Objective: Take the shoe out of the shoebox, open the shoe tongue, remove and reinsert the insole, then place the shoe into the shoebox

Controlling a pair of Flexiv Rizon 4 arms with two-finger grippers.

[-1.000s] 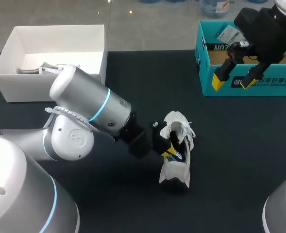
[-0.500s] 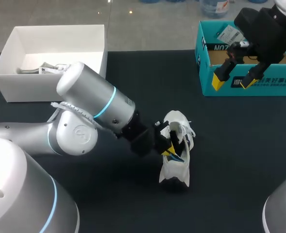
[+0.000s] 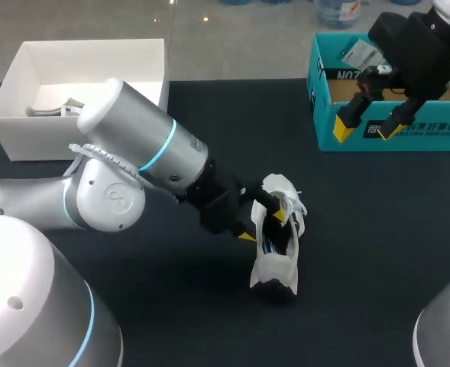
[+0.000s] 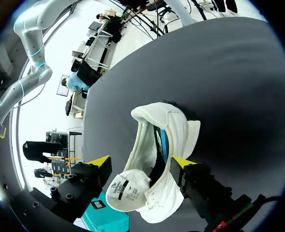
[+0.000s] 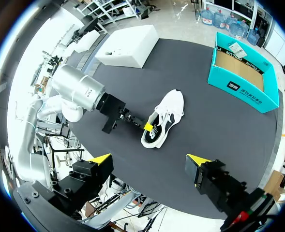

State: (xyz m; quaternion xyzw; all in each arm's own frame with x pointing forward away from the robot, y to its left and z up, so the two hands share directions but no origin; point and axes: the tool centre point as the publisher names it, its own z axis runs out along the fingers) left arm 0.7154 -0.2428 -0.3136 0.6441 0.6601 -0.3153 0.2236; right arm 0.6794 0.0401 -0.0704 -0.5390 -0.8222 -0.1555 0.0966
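Head view, near to far:

- The silver left arm was seen entering from the lower left of the frame. The left gripper was set at the opening of the white lace-up sneaker, fingers spread wide. One yellow tip was placed outside the shoe's side, the other at its tongue. No two-sided clamp was seen.
- The sneaker was found on the black table, centre frame, out of and well apart from both boxes.
- The open white cardboard box was located upper left, with a small pale item inside that could not be identified.
- The teal cardboard shoebox was located upper right, lid off.
- The right gripper was held above the teal shoebox's front wall, fingers wide apart, nothing between them.
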